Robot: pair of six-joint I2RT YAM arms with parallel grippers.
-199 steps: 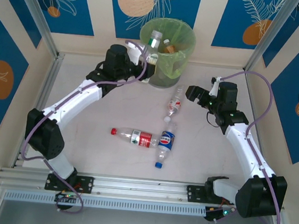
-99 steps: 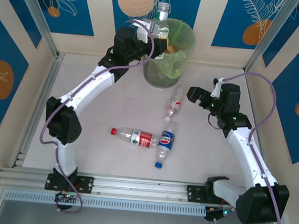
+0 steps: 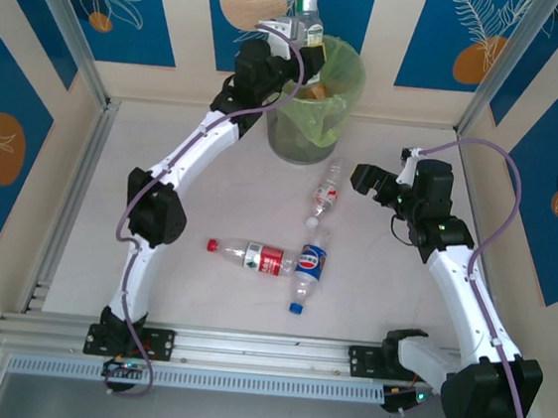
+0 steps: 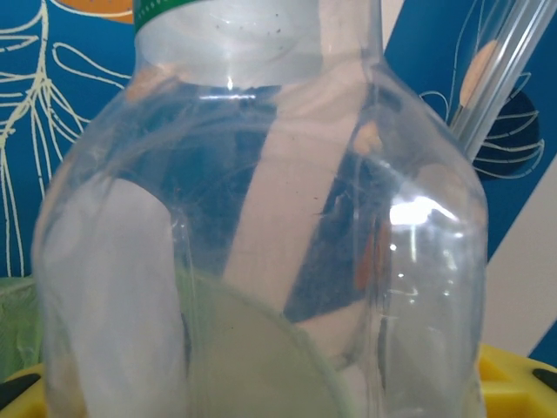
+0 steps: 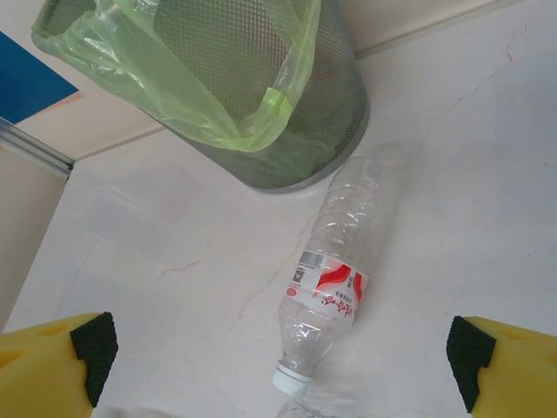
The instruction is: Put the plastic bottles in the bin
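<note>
I am watching a pale marbled tabletop (image 3: 161,187) boxed in by blue wall panels (image 3: 91,0) with white leaf drawings. A round grey mesh bin (image 3: 301,143) lined in green is standing at twelve o'clock, and three clear plastic bottles (image 3: 254,256) are lying near the centre. My left gripper (image 3: 299,33) is clamping a clear bottle (image 3: 306,0) upright by the bin's far rim, higher than a second ago, while my right gripper (image 3: 359,178) is hanging wide open and empty at three o'clock and the lying bottles are staying put.

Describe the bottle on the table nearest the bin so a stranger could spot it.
Find the green-lined round grey bin at the far side of the table. Just in front lies a clear bottle, bottom toward the bin. Its white cap and red-and-white label set it apart from the blue-labelled bottle and the red-capped bottle farther from it.
</note>
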